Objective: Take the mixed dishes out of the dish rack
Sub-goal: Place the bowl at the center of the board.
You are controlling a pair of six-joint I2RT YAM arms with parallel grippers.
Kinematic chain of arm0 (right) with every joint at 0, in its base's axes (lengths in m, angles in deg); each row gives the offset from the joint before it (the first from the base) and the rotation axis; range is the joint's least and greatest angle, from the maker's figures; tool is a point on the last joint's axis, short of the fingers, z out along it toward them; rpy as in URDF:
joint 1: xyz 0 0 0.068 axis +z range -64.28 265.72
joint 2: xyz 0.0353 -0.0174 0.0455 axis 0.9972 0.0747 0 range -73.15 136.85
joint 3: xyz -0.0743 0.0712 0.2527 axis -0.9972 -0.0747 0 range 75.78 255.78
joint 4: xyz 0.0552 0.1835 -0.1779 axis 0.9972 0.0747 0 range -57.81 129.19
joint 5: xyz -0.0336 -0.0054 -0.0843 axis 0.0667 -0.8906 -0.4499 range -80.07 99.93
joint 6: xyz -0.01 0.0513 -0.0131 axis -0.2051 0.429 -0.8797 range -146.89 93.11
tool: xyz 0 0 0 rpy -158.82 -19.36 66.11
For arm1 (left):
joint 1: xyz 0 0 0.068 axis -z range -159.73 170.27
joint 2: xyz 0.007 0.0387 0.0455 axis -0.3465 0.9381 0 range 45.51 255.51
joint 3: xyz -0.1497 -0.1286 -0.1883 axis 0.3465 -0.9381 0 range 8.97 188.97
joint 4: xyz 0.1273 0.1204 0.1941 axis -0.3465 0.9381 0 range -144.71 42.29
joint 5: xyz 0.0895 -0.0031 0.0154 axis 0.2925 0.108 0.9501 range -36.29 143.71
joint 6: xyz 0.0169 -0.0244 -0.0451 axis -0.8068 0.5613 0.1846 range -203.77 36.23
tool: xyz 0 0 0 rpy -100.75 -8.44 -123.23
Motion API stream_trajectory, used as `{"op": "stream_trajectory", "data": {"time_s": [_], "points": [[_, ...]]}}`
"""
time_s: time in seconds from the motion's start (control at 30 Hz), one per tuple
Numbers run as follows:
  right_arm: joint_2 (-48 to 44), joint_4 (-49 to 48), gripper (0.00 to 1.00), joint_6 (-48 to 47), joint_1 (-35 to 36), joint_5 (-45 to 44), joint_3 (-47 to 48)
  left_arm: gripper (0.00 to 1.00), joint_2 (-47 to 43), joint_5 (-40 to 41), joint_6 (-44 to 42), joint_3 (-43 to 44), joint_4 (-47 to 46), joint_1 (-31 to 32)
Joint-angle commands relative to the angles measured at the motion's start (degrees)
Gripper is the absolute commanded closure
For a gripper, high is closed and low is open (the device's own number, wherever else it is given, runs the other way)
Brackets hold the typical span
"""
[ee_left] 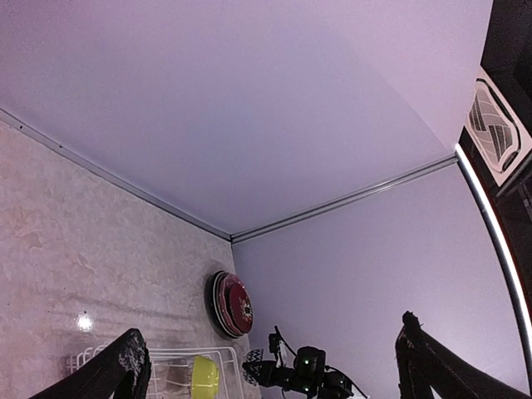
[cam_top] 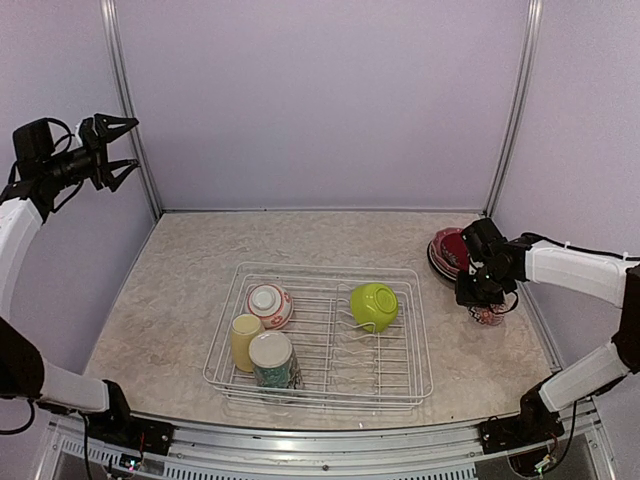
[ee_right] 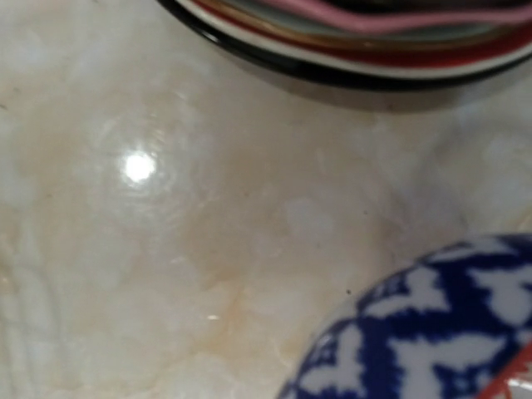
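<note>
Left fingers [cam_top: 120,124] spread, far from dish rack [cam_top: 330,267]

No readable text, labels, brands or numbers in any view. Bowl [ee_right: 432,332]: blue-white pattern only, no lettering. Cup [cam_top: 274,360]: floral print only. Plates [ee_right: 349,50]: coloured rim stripes, blurred. Small LEDs at arm bases, no legible markings.
</note>
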Motion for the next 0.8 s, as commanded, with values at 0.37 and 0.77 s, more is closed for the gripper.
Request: {"op": "stream_trajectory", "data": {"time_s": [0.37,0.77], "points": [[2.59,-4.14,1.00,-1.60,-3.54,-0.28,-3.25,0.01,-1.61,-4.94,3.68,-2.25,-6.80,-2.62],[7.35,-8.04,0.87,-3.22,-3.98,0.69,-3.35,0.01,1.72,-5.75,7.85,-4.70,-10.45,-2.34]]}}
